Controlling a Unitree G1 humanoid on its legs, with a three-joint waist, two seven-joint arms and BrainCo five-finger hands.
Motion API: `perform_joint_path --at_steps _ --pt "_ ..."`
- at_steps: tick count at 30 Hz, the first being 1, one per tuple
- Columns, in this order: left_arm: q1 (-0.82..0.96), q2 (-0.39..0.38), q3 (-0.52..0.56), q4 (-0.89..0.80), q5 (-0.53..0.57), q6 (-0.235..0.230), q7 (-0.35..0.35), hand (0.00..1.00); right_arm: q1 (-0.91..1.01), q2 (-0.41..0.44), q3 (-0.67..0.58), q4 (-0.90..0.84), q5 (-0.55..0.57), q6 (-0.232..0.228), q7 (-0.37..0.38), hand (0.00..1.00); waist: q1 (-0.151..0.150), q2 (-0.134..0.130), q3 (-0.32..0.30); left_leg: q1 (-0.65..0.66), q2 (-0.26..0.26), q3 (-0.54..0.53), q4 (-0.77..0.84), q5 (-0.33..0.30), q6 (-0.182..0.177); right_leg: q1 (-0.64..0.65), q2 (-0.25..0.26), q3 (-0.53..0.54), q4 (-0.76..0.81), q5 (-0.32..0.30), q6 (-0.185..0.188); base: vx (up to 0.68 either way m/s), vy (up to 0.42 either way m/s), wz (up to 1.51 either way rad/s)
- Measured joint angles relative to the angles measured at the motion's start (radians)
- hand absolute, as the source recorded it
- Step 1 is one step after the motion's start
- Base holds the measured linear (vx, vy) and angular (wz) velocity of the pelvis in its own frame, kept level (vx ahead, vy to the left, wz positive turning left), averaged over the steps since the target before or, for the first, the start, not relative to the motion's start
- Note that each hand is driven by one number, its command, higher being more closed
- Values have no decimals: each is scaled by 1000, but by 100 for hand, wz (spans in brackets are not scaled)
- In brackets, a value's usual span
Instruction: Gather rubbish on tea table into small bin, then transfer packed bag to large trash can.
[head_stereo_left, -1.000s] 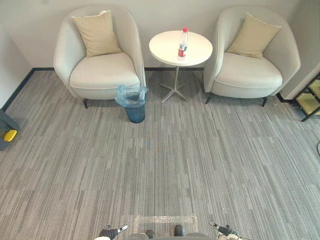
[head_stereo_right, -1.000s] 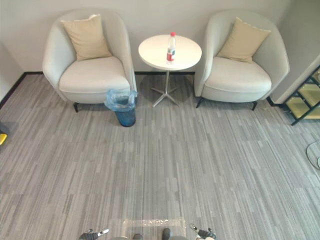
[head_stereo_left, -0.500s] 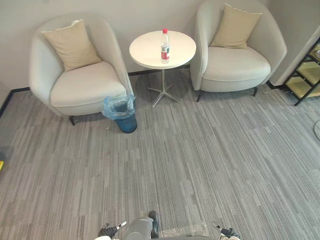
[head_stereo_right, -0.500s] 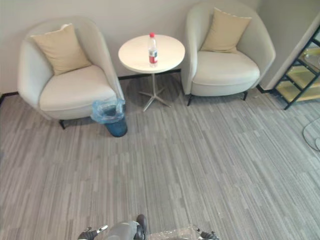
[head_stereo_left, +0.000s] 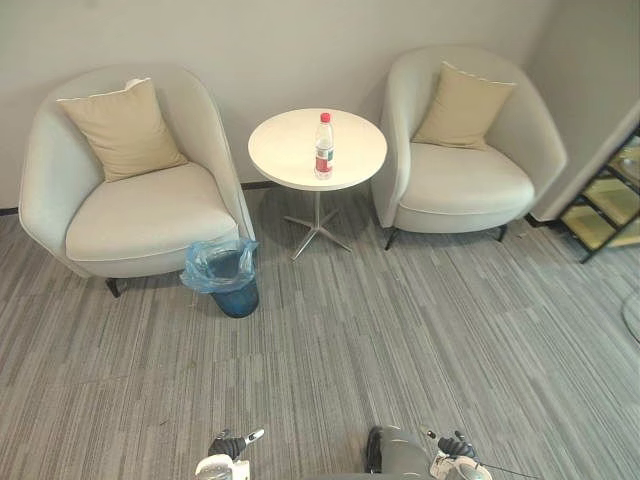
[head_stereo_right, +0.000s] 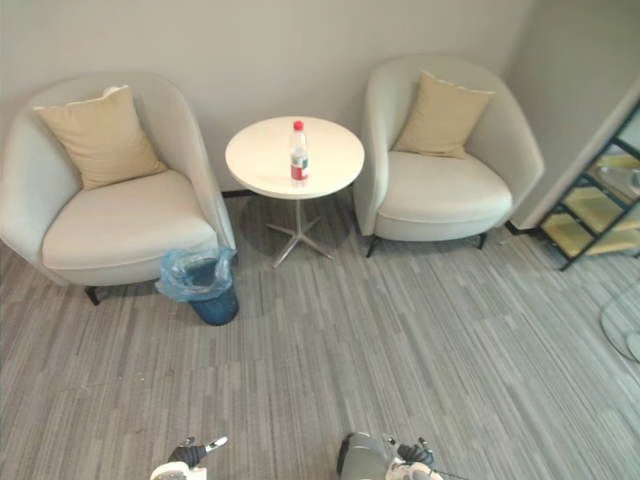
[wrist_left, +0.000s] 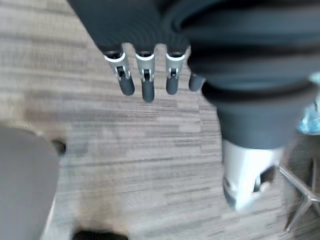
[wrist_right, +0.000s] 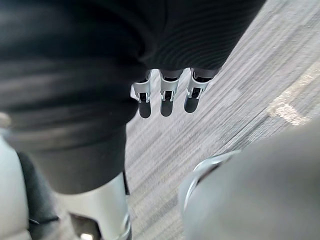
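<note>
My left hand and right hand hang slack and empty. The clear, red-capped plastic bottle stands upright near the front edge of the round white tea table, well ahead, arguably nearer my left hand.

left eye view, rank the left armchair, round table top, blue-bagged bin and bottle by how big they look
1. left armchair
2. round table top
3. blue-bagged bin
4. bottle
No two look alike in size.
</note>
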Motion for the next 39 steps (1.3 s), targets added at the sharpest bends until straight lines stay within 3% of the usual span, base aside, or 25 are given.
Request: perform_joint_path --at_steps 1,3,5,7,9,10,11,12,13,15,17,18,19,20,23,26,28,30,31,33,35,36,37,39 --pt "0 0 2 -2 3 -1 -1 0 0 -5 0 0 -5 -2 0 0 1 8 5 -42 18 -3 104 12 -20 28 13 -6 -30 -5 -7 489 -290 14" --pt "-13 1 4 -10 1 0 0 0 3 -17 16 -1 -3 0 -7 0 0 23 23 -208 83 -22 492 92 -48 135 35 -35 -107 -29 -20 429 -234 22" --pt "-11 2 1 -26 0 -6 0 0 9 -15 19 11 3 1 -18 0 13 15 32 -297 117 17 627 46 -33 239 44 -47 -164 -45 -31 310 -125 4" --pt "-13 17 -19 -37 0 -16 0 0 0 -9 19 23 8 1 -21 0 15 1 38 -365 112 71 572 26 -12 308 40 -51 -224 -51 -25 270 -81 -1" --pt "-17 23 -44 -43 -1 -23 0 0 -6 -7 19 28 8 1 -23 0 17 -2 36 -419 78 88 381 23 -3 345 34 -53 -269 -55 -8 277 8 3" --pt "-18 31 -54 -42 0 -23 0 0 -10 -7 19 39 8 2 -24 0 18 -4 36 -429 40 82 192 52 -3 365 28 -52 -288 -67 3 372 120 1" --pt "-19 31 -57 -41 1 -23 0 0 -8 -8 19 41 5 2 -25 0 19 -3 35 -425 11 68 18 119 -6 382 26 -49 -304 -79 15 337 133 -6" --pt "-21 31 -58 -40 1 -23 0 0 -6 -9 19 43 5 3 -25 0 25 -9 35 -418 -4 54 -24 195 -3 391 22 -39 -311 -85 24 444 180 -24" --pt "-23 44 -69 -33 3 -22 0 0 -4 -2 19 51 4 3 -25 0 32 -37 24 -388 -39 56 -69 241 27 409 4 -6 -337 -94 45 447 151 -24" --pt "-32 64 -81 -20 3 -21 -1 0 -1 15 18 53 -5 6 -23 0 27 -63 9 -378 -63 91 -45 200 68 418 -31 15 -319 -98 69 469 135 -32" --pt "-36 61 -78 -17 4 -20 0 0 2 23 30 49 -10 11 -17 0 44 -65 11 -329 -65 130 -21 152 85 390 -44 80 -189 -106 81 387 161 -52" --pt "-37 64 -84 -11 5 -20 -2 0 2 23 30 39 -26 12 -16 0 43 -66 12 -293 -70 137 -25 139 96 342 -52 102 -48 -103 91 329 168 -31" --pt "-42 67 -99 -5 8 -17 -5 0 3 20 38 23 -46 11 -12 0 32 -60 16 -231 -78 113 -49 104 96 243 -68 110 204 -69 133 327 142 -10" --pt "-44 73 -105 0 14 -14 -6 0 6 22 45 14 -47 8 -10 0 22 -63 24 -191 -87 109 -56 83 93 184 -90 107 358 -72 138 329 121 7" --pt "-44 74 -117 5 23 -12 -6 0 23 19 48 -4 -46 7 -7 0 12 -67 24 -75 -90 93 -109 59 90 96 -118 22 444 -123 116 340 43 19" --pt "-58 66 -121 22 27 -12 -6 0 16 20 44 -5 -46 -5 -5 0 -2 -63 25 -7 -69 48 -161 58 87 45 -95 -45 245 -133 88 332 -59 51" --pt "-61 59 -122 22 35 -13 -5 0 6 18 44 -3 -46 -6 -1 0 -10 -54 34 12 -42 14 -162 44 65 38 -48 -24 88 -99 66 394 -187 63" --pt "-58 69 -122 20 45 -15 -6 0 7 26 47 6 -46 -4 1 0 -10 -82 29 32 -51 -14 -164 21 29 50 -17 31 -106 75 32 362 -225 50" --pt "-61 55 -119 34 49 -15 -6 0 -2 13 41 8 -46 -5 5 0 -14 -51 39 58 -27 -34 -165 9 16 58 1 24 -68 68 7 347 -218 19" --pt "-56 27 -113 37 57 -17 -7 0 -9 -8 45 13 -46 -5 5 0 -8 -17 28 54 0 -32 -147 10 14 57 17 14 -62 23 2 318 -217 4" --pt "-58 15 -104 35 62 -18 -6 0 -16 -16 45 21 -43 -5 4 0 -17 5 29 -43 24 -64 56 11 11 100 32 -16 -95 -15 -12 327 -263 36" --pt "-61 11 -94 32 62 -17 -6 0 -14 -16 45 22 -43 -4 2 0 -18 1 36 -86 33 -72 158 19 -9 128 38 -18 -114 -20 -13 273 -229 49" --pt "-60 7 -74 1 59 -19 -6 0 -13 -16 49 22 -43 -3 0 0 -8 0 42 -172 64 -73 371 41 -67 198 50 -32 -157 -26 -23 272 -188 19" --pt "-49 1 -75 -24 51 -23 -5 0 -5 -16 55 38 -42 -2 -4 0 11 -2 42 -232 99 -30 494 34 -63 268 59 -48 -191 -33 -32 238 -134 -1"
